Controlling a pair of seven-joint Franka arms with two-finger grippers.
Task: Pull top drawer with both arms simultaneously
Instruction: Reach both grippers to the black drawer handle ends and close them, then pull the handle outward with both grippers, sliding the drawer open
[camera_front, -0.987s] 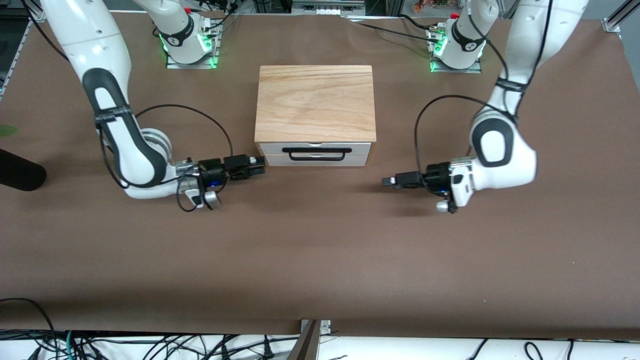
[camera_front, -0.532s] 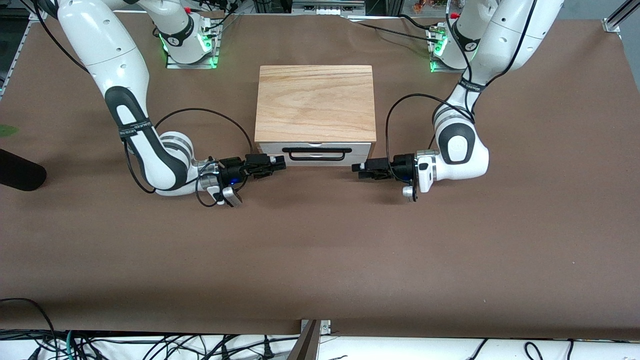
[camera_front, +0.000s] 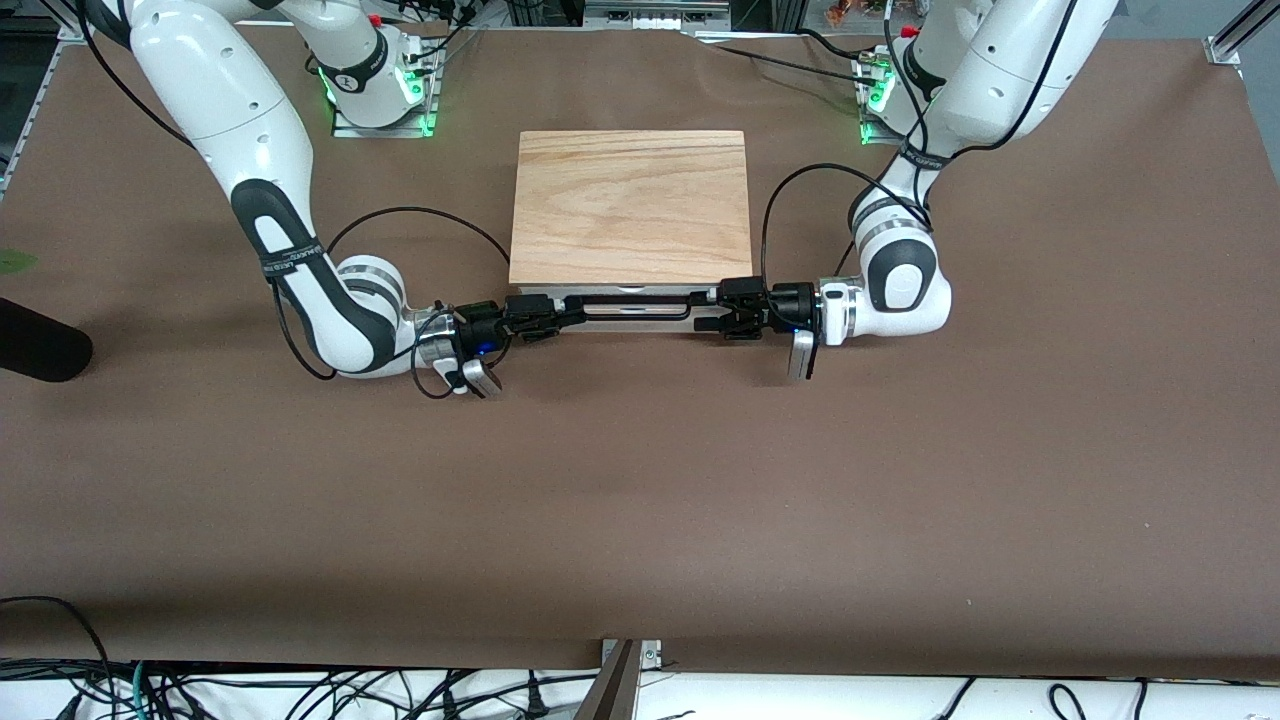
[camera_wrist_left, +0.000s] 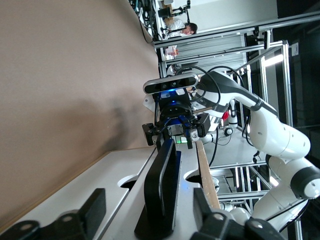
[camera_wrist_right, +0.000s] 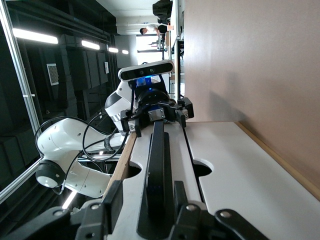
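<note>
The top drawer (camera_front: 632, 309) has a white front and a long black bar handle (camera_front: 640, 297), and sits shut under the light wood cabinet top (camera_front: 630, 205). My right gripper (camera_front: 562, 315) is at the handle's end toward the right arm, open, with its fingers on either side of the bar (camera_wrist_right: 156, 165). My left gripper (camera_front: 714, 308) is at the handle's other end, open wide around the bar (camera_wrist_left: 162, 185). In the left wrist view my left gripper (camera_wrist_left: 149, 196) faces the right gripper (camera_wrist_left: 172, 132). In the right wrist view my right gripper (camera_wrist_right: 147, 186) faces the left gripper (camera_wrist_right: 156, 117).
A plain white lower drawer front (camera_wrist_left: 107, 175) lies below the top drawer and also shows in the right wrist view (camera_wrist_right: 240, 172). The cabinet stands on a brown table (camera_front: 640, 500). The green-lit arm bases (camera_front: 380, 85) stand farther from the front camera than the cabinet.
Both grippers have moved in from the cabinet's sides to the two ends of the handle and now straddle it. The drawer has not moved.
</note>
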